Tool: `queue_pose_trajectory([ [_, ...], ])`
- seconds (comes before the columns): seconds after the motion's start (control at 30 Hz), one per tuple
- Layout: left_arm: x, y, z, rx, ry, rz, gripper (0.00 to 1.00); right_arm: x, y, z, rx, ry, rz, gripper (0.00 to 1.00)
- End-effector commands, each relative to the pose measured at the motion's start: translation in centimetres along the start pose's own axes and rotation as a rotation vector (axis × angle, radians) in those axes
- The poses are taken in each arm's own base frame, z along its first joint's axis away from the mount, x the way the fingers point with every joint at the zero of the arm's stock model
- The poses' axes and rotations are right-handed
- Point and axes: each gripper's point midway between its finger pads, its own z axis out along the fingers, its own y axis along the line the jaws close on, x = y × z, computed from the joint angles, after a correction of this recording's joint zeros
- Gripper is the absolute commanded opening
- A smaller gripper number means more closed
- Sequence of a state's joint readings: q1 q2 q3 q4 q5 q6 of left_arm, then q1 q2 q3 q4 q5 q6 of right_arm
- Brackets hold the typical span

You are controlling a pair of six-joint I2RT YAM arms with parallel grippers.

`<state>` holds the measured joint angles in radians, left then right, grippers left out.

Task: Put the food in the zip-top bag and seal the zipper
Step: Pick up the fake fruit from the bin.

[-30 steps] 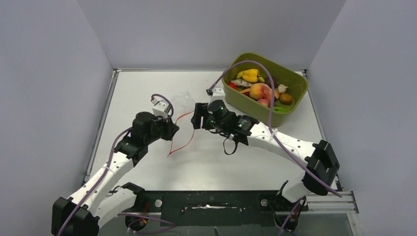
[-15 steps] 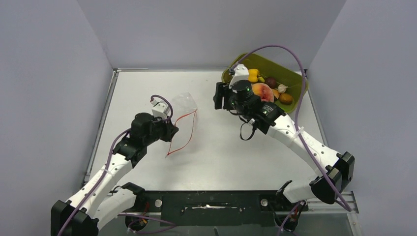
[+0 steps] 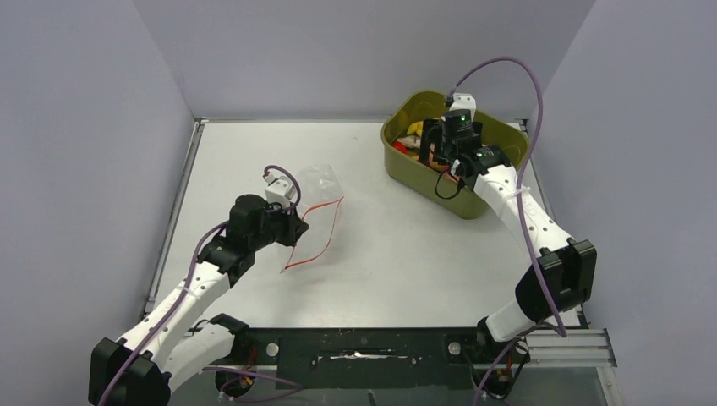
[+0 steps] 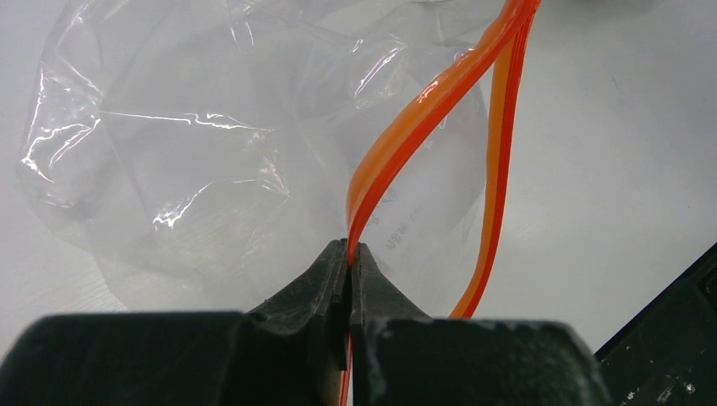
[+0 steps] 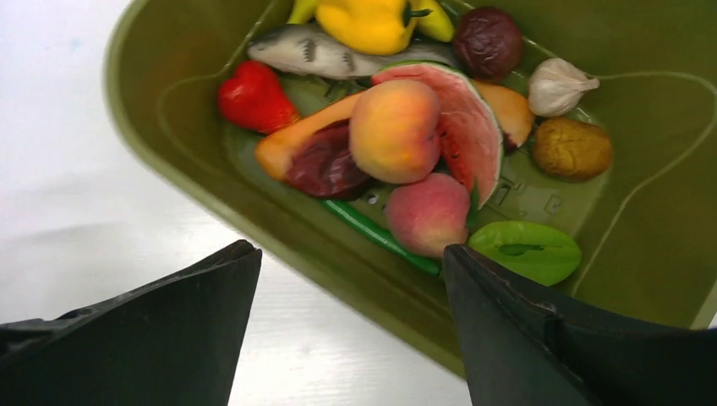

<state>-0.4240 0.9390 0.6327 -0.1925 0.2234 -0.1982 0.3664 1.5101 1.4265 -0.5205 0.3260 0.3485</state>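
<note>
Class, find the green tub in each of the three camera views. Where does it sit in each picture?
Top external: the tub is at the upper right.
Left wrist: not in it.
Right wrist: the tub fills the upper part, with food inside.
Shared landmark: the white table shows in all three.

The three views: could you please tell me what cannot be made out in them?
- Top external: the right arm covers most of the food in the tub; the zip-top bag is nearly lost against the table.
- Left wrist: the zipper runs off the top edge; the shut left jaws hide its lower part.
- Right wrist: the open right jaws partly hide the tub's near wall; its far rim is cut off.
</note>
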Motion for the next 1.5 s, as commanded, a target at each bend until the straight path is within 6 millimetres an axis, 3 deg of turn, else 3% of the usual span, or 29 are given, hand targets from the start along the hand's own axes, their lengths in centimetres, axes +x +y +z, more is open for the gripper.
queue_pose_trajectory([
  [0.0, -1.8, -0.8, -0.3, 0.032, -0.053, 0.019, 0.00, -2.3, -2.2, 2.3, 0.039, -0.020, 0.006, 0.83],
  [0.23, -2.3, -0.6, -0.7, 0.015, -0.075, 0.027, 0.00, -1.7, -3.9, 7.2, 0.063, 0.059, 0.015, 0.92],
  [0.5, -2.3, -0.4, -0.9, 0.004, -0.080, 0.040, 0.00, -1.1, -2.8, 11.9, 0.014, 0.095, 0.032, 0.88],
  [0.6, -2.3, -0.3, -0.8, 0.004, -0.079, 0.041, 0.00, -0.6, -3.4, 13.1, 0.060, 0.117, 0.029, 0.90],
  [0.73, -2.2, -0.2, -0.8, -0.001, -0.075, 0.043, 0.00, 0.2, -4.3, 14.0, 0.109, 0.138, 0.017, 0.92],
  [1.0, -2.3, -0.1, -0.8, -0.005, -0.077, 0.046, 0.00, 1.5, -4.2, 15.3, 0.099, 0.173, 0.013, 0.94],
  [1.2, -2.4, -0.1, -0.7, -0.004, -0.081, 0.048, 0.00, 1.4, -4.6, 15.4, 0.110, 0.169, 0.012, 0.86],
  [1.47, -2.4, 0.0, -0.8, -0.010, -0.084, 0.050, 0.00, 0.4, -5.0, 14.7, 0.122, 0.144, 0.015, 0.66],
])
